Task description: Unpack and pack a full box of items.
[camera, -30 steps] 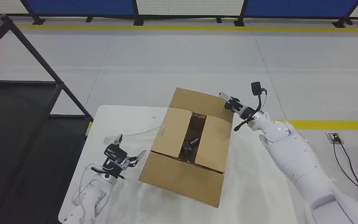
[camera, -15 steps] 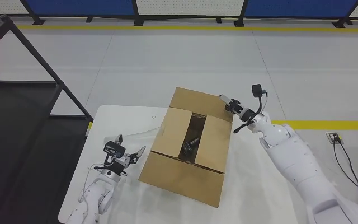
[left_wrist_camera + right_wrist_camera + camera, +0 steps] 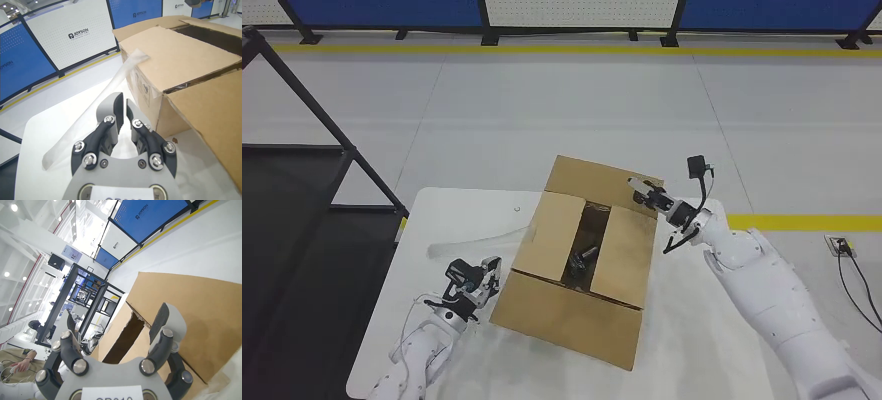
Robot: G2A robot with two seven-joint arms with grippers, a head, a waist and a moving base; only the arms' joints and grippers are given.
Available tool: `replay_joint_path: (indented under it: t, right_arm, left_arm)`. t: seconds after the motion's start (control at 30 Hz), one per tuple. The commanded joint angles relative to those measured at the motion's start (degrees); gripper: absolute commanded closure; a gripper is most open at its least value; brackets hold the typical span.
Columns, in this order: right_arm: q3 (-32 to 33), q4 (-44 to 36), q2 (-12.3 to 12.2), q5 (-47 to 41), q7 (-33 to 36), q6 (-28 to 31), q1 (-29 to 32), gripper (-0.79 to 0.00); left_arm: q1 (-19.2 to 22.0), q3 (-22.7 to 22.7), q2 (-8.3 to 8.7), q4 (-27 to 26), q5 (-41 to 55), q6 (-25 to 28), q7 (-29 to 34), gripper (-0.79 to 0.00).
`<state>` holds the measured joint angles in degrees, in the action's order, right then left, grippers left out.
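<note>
The cardboard box point(image 3: 562, 320) is matt brown, rough where torn; its tape strip point(image 3: 122, 70) is translucent plastic; the tabletop point(image 3: 442, 230) is smooth white.

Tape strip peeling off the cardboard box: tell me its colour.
Translucent white tape strip; clearest in the left wrist view.

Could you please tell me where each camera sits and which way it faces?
Top view: above the arms, facing down on table and cardboard box; left gripper and right gripper show.
Left wrist view: left wrist, facing the box's side and tape strip past the shut left gripper.
Right wrist view: right wrist, facing across the box top past the open right gripper.
All share the box.
</note>
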<state>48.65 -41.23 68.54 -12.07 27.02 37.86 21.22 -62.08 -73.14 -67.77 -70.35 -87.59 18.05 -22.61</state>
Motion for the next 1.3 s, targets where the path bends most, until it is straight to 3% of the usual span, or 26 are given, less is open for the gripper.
replay_joint_path:
  t: [0.0,0.47,0.73,1.0,1.27]
  right_arm:
    - [0.47,-1.59,-0.16,0.07,1.06,-0.13,0.65,-0.785]
    - [1.5,-10.08,-0.57,-1.86,15.67,-2.31,3.05,-0.785]
    - [1.04,-9.37,0.03,-5.29,23.59,-4.17,2.11,-0.785]
    - [-1.33,-7.8,1.43,-3.79,25.92,-6.62,0.47,-0.785]
    - [-5.02,-5.73,3.63,0.78,23.55,-11.16,-1.56,-0.785]
  left_arm:
    - [0.15,0.37,-0.07,0.12,-0.1,0.27,0.32,0.0]
    - [-0.16,2.72,-0.36,-1.04,-2.17,1.2,-0.1,0.0]
    - [-0.7,3.52,-0.33,-1.89,-3.68,2.11,-1.0,0.0]
    - [-1.42,3.7,-0.09,-2.7,-5.41,3.15,-1.99,0.0]
    - [-2.16,-0.63,0.15,-2.61,-0.88,-1.57,-2.54,0.0]
